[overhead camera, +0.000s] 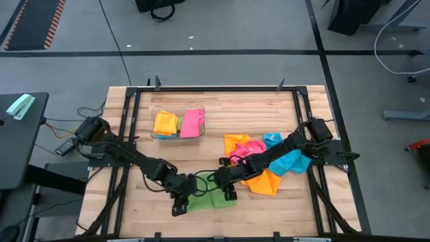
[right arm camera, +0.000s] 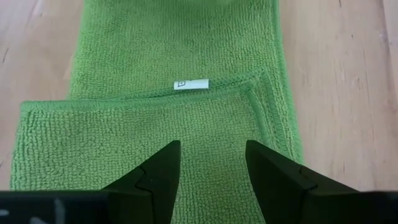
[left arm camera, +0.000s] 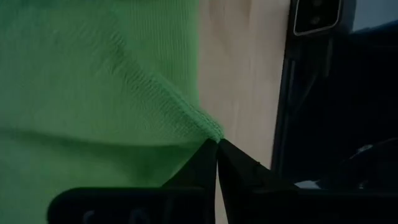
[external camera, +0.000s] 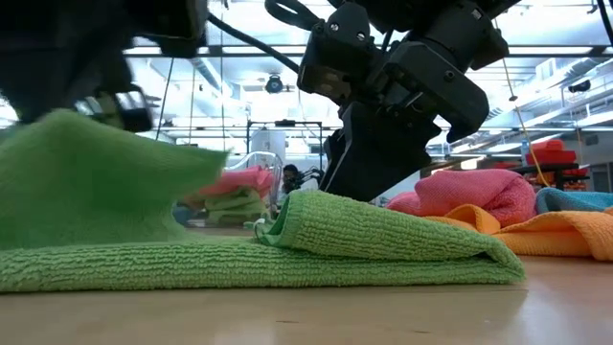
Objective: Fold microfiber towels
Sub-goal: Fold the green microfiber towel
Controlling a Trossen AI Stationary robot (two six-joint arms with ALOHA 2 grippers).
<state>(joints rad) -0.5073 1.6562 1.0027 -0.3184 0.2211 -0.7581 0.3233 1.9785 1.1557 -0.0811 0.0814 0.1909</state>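
Observation:
A green microfiber towel point(overhead camera: 211, 200) lies near the table's front edge, with one end folded over on itself point(right arm camera: 143, 130). My left gripper point(left arm camera: 216, 146) is at the towel's left end point(overhead camera: 177, 210), shut on a corner that stands raised point(external camera: 86, 182). My right gripper point(right arm camera: 211, 152) is open over the folded part point(overhead camera: 228, 193), its fingers pointing down at a slant. Orange, pink and blue towels point(overhead camera: 269, 165) lie in a heap under the right arm. My left gripper pinches the green towel's hemmed corner point(left arm camera: 208, 129) between its two fingertips, slanting down from above. That corner is lifted, and the cloth slopes down from it to the rest of the towel point(external camera: 287, 264), which lies flat on the table. My right gripper's open fingers point(right arm camera: 161, 165) stand at the top layer of the fold; I cannot tell whether they touch it.
A clear bin point(overhead camera: 178, 125) at the back left of the table holds folded yellow and pink towels. Black frame rails point(overhead camera: 306, 134) run along the table's sides and back. Bare wood shows between the bin and the green towel.

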